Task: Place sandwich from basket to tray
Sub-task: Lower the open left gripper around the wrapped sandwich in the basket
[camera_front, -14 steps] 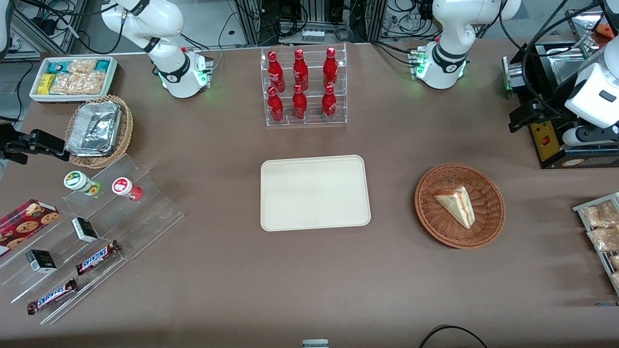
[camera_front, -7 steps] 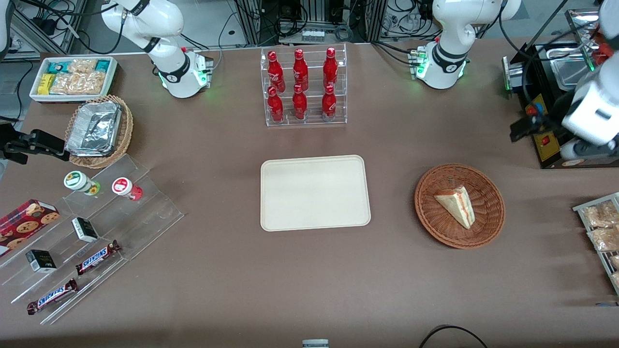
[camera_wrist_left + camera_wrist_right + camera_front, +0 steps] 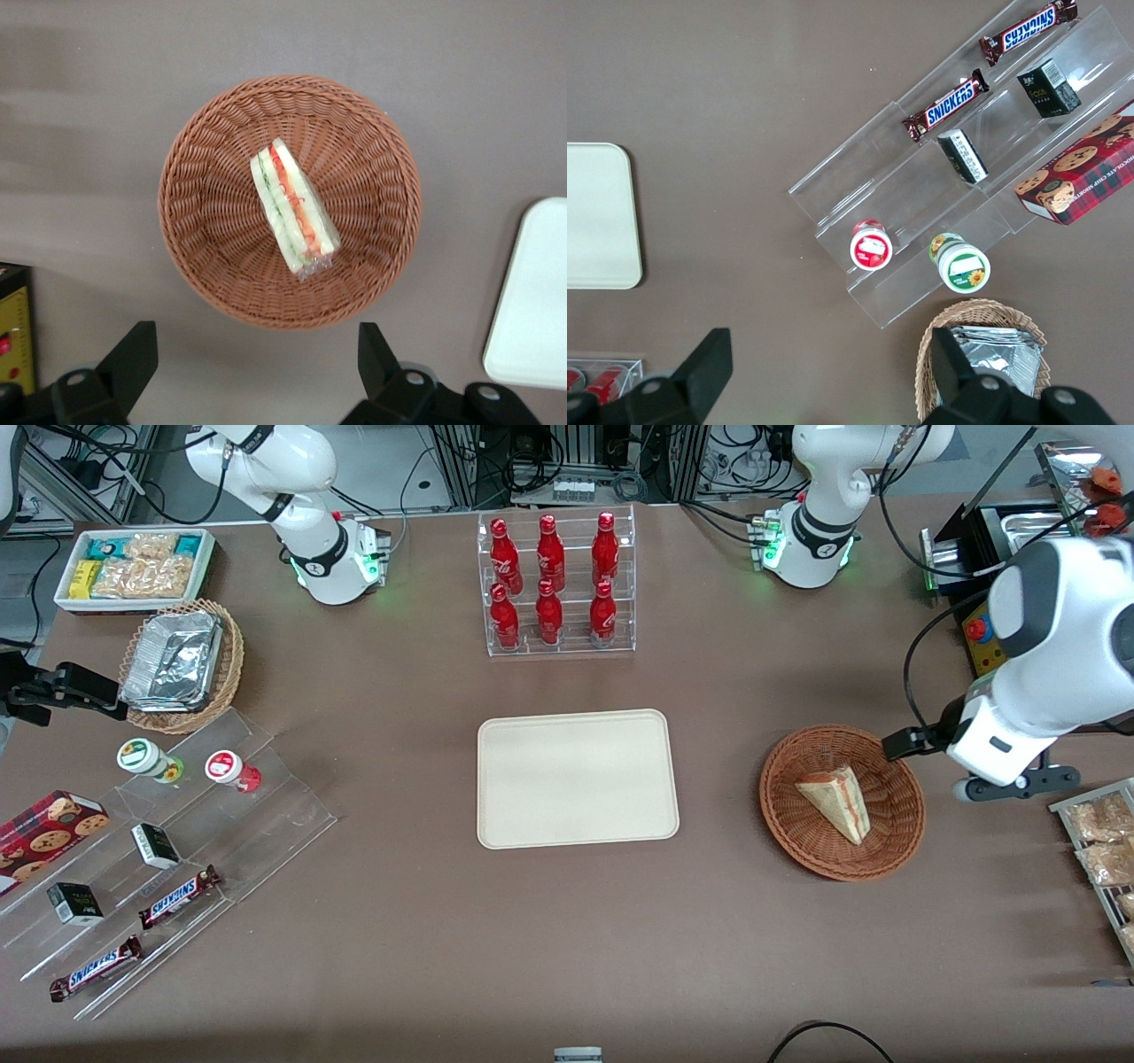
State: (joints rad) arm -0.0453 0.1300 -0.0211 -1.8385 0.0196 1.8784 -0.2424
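The sandwich, a wrapped wedge with red and light filling, lies in the reddish-brown basket. The cream tray lies flat beside the basket, toward the parked arm's end, with nothing on it. My left gripper hangs above the table at the basket's edge toward the working arm's end. In the left wrist view the sandwich sits in the middle of the basket, and a corner of the tray shows. The gripper is open and empty, with the fingers wide apart just outside the basket's rim.
A clear rack of red bottles stands farther from the camera than the tray. A black machine and a rack of snack bags sit at the working arm's end. Tiered clear shelves with snacks and a foil-tray basket lie toward the parked arm's end.
The left arm has swung from over the black machine down toward the basket and nearer to the camera. The sandwich, basket and tray have not moved.
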